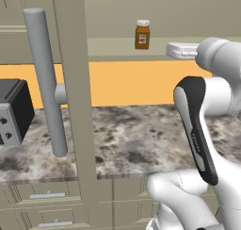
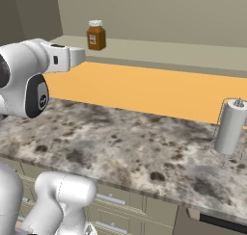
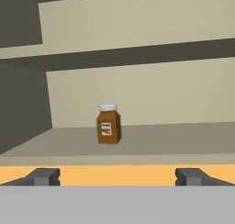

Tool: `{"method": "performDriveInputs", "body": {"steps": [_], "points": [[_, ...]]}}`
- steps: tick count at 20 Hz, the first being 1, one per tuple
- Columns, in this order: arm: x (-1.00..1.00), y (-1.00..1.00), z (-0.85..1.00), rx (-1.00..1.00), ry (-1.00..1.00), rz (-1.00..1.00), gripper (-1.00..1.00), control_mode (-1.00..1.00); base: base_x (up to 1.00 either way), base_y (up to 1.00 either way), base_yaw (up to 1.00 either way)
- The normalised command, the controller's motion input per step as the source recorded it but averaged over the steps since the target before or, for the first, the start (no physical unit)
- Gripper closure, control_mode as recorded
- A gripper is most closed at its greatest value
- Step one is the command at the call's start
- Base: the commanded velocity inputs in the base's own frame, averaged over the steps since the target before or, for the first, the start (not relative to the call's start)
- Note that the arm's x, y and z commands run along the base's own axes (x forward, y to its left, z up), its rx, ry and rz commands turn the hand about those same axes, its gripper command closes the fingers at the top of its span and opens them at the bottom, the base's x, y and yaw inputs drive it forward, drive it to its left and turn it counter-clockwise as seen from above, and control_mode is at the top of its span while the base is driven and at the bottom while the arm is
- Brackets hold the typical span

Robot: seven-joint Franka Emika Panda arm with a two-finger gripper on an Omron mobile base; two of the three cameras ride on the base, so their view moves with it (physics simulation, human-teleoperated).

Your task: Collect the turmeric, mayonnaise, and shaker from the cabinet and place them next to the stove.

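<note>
The turmeric (image 3: 109, 124), an amber-brown jar with a white lid, stands upright and alone on the open shelf of the cabinet (image 3: 179, 139). It also shows at the shelf's left part as the turmeric (image 1: 142, 34) and the turmeric (image 2: 96, 35). My gripper (image 3: 118, 177) is open, with its fingertips (image 3: 46, 176) spread wide and nothing between them. It hovers over the counter, short of the shelf and level with the jar, which sits just left of centre ahead. The mayonnaise, the shaker and the stove are out of view.
The cabinet's open door (image 1: 75, 106) with its long grey handle (image 1: 44, 83) hangs left of the arm. Below lies a speckled stone counter (image 2: 125, 142) with an orange wall behind it. A black appliance (image 1: 12, 111) sits far left, a steel paper-towel holder (image 2: 230, 125) far right.
</note>
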Motion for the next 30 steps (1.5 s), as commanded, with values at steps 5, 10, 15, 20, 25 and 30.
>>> {"method": "performDriveInputs", "body": {"steps": [5,10,15,20,25,30], "points": [[0.51,0.0,0.09,0.0,-0.01,0.0,-1.0,-1.0,0.0,0.0,0.0],[0.63,0.0,0.16,0.0,0.0,0.0,-1.0,-1.0,0.0,0.0,0.0],[0.55,0.03,0.11,0.0,0.0,-0.02,-1.0,-1.0,0.0,0.0,0.0],[0.65,0.0,0.08,0.0,0.01,-0.04,-1.0,-1.0,0.0,0.0,0.0],[0.54,0.07,0.06,0.0,0.02,-0.03,-1.0,-1.0,0.0,0.0,0.0],[0.4,0.27,0.0,0.0,0.01,-0.05,-1.0,-1.0,0.0,0.0,0.0]]}}
